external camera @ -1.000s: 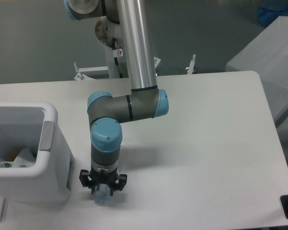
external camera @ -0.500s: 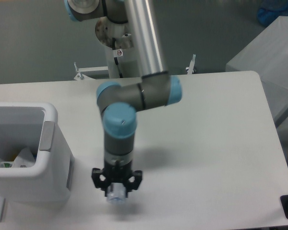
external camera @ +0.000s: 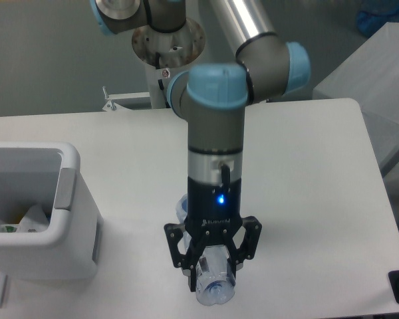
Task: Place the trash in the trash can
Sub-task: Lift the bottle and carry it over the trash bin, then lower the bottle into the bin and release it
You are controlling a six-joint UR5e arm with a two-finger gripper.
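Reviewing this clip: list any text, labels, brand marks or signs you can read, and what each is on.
Gripper body: a line of white lettering under the blue light, too blurred to read.
Arm base: a small red-and-white sticker, too small to read.
Bottle: no readable label text.
Trash can: no text visible.

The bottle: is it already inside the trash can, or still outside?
Outside. The bottle is clamped in the gripper, to the right of the trash can, not over its opening.

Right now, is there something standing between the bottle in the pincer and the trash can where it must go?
Nothing visible does. The pincer holds the bottle right of the trash can, and only bare table shows between them.
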